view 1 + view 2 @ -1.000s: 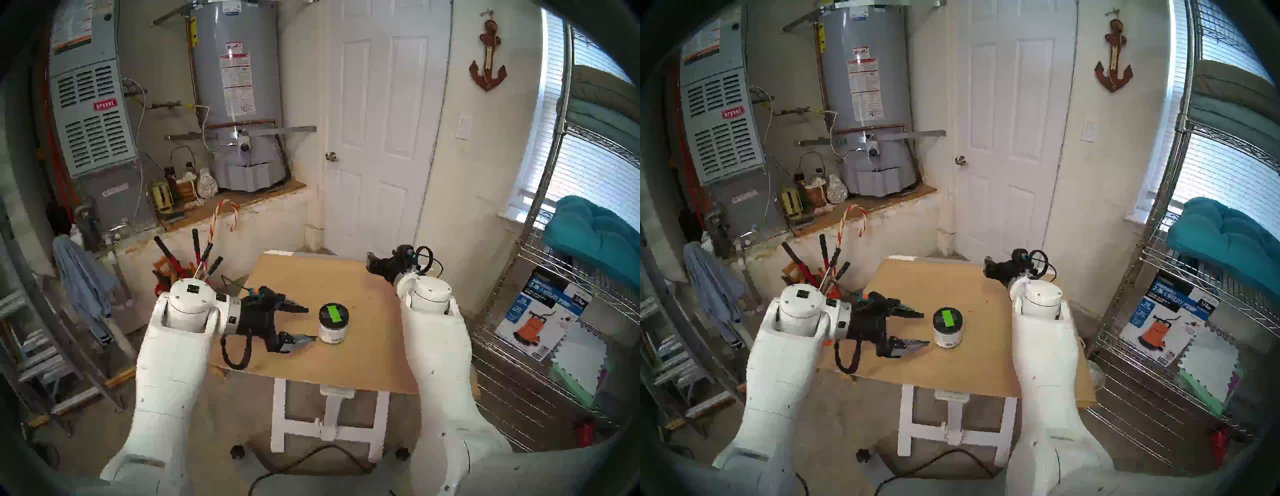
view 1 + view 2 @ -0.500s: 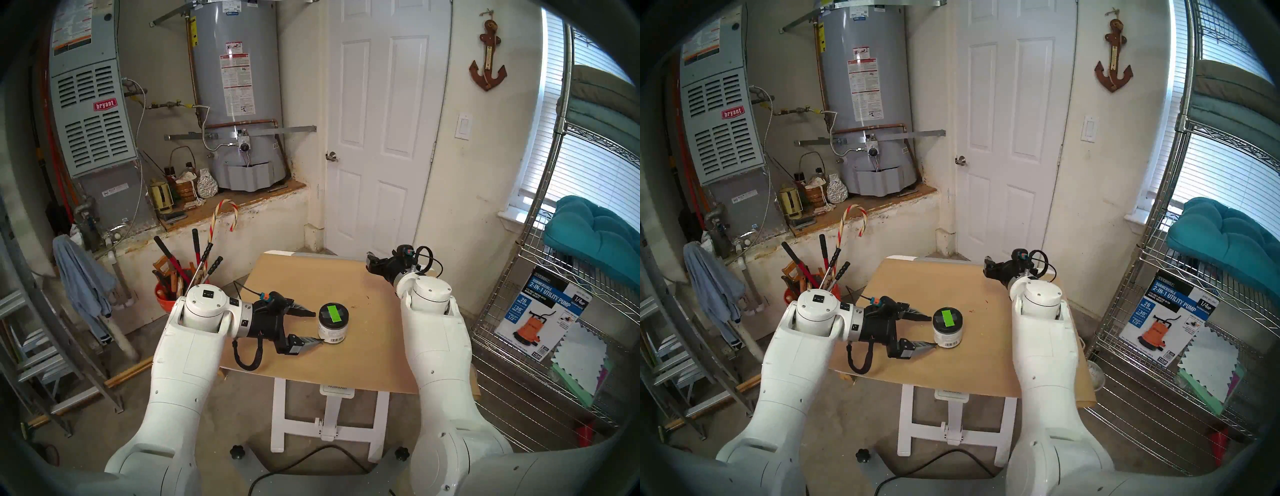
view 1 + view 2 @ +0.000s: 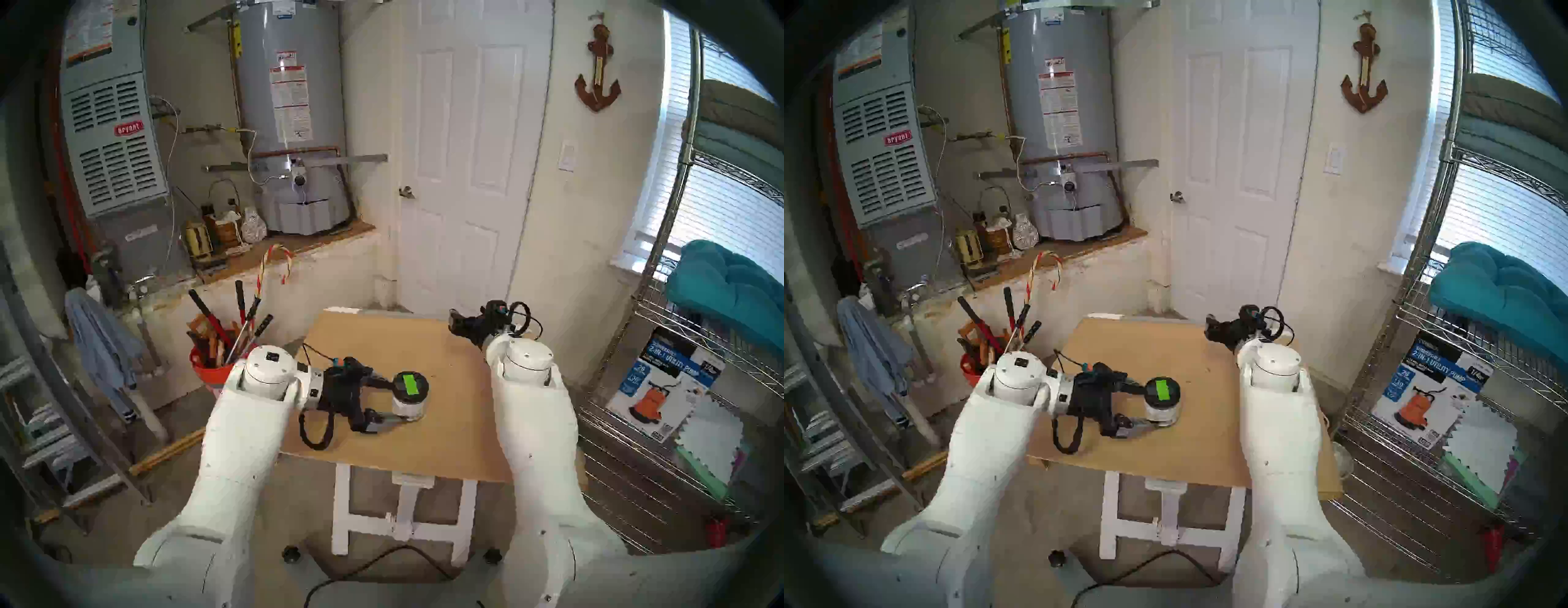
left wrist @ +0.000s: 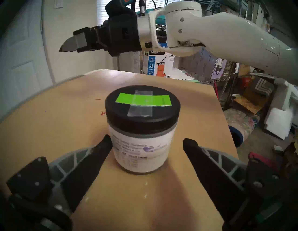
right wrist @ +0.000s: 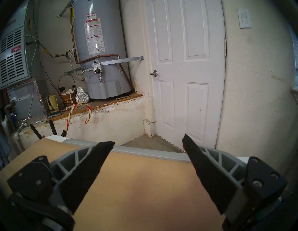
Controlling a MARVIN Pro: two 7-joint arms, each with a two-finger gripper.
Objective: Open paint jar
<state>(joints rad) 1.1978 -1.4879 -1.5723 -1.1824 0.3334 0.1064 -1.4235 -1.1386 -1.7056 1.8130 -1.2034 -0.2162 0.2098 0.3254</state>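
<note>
Lidded paint jar (image 4: 141,129) upright on tabletop
</note>
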